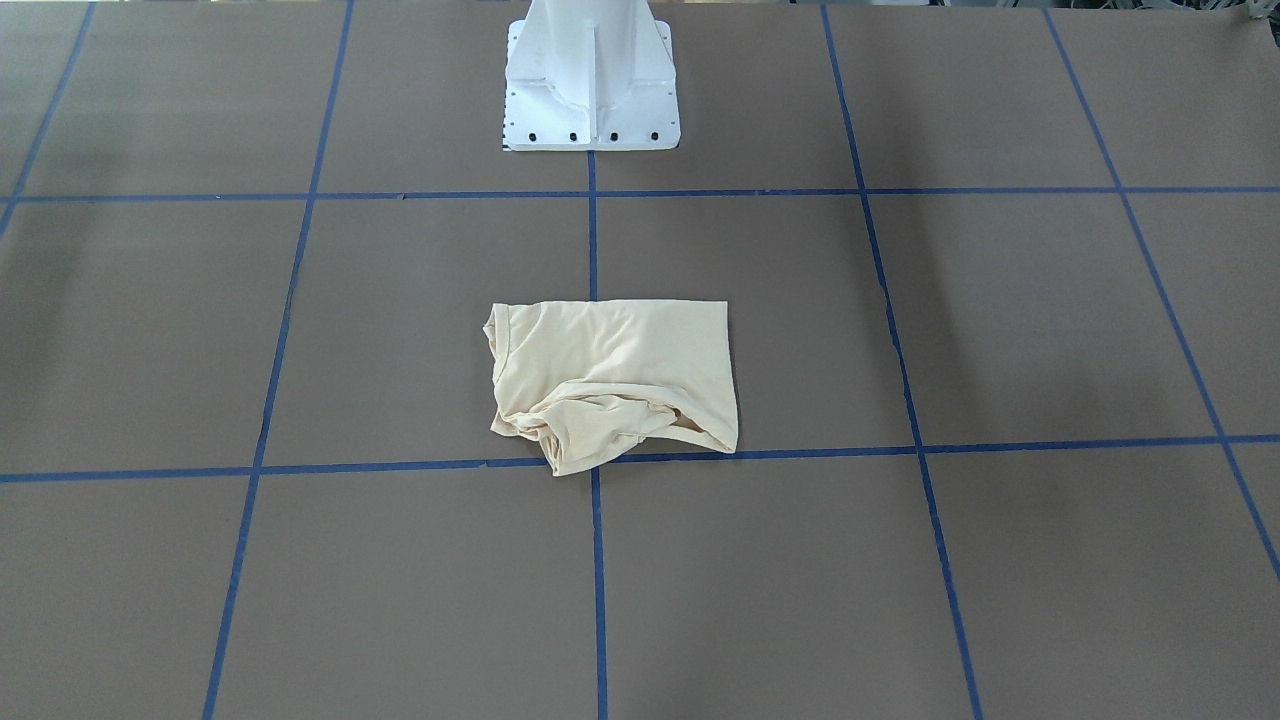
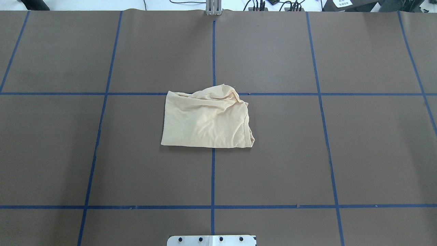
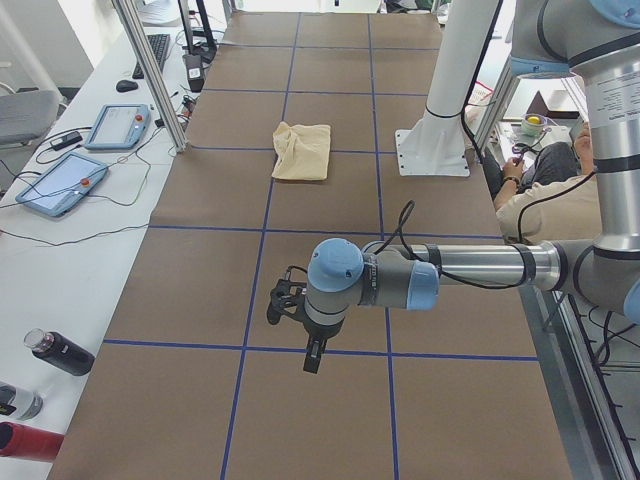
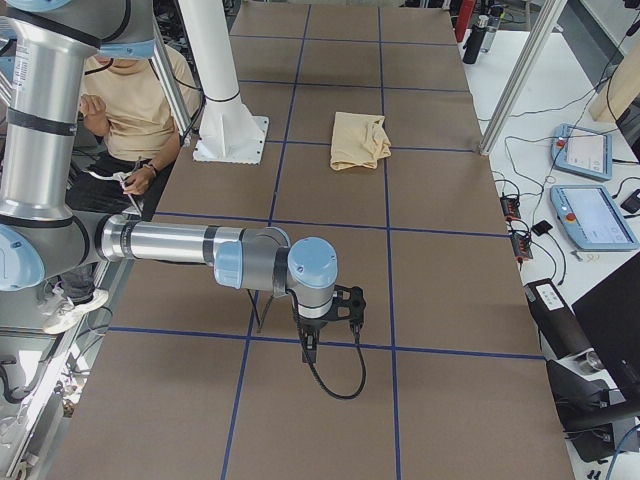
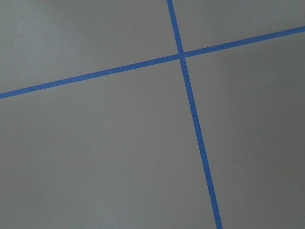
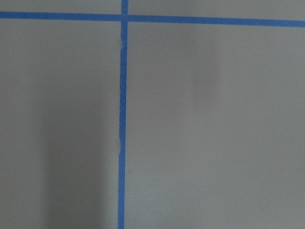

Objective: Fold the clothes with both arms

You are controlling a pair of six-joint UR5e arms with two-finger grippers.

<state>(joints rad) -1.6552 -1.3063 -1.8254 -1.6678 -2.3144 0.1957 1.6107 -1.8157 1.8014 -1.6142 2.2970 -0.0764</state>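
Brown table point(image 2: 307, 153) held the T-shirt point(image 2: 208, 121) at frame centre, top edge bunched; left gripper point(image 3: 312, 354) and right gripper point(image 4: 307, 349) state unreadable; grabbing that bunch risked undoing folds.

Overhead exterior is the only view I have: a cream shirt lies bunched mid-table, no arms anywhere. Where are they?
Observer: The exterior left view shows the left arm stretched out above the table, well away from the shirt, with the left gripper pointing down.
Operator: And the right one?
Observer: It mirrors that at the other end. In the exterior right view the right gripper hangs over bare surface.
Operator: Open or shut?
Observer: Cannot tell. Only the side views show the grippers, and both wrist cameras see just brown surface and blue tape.
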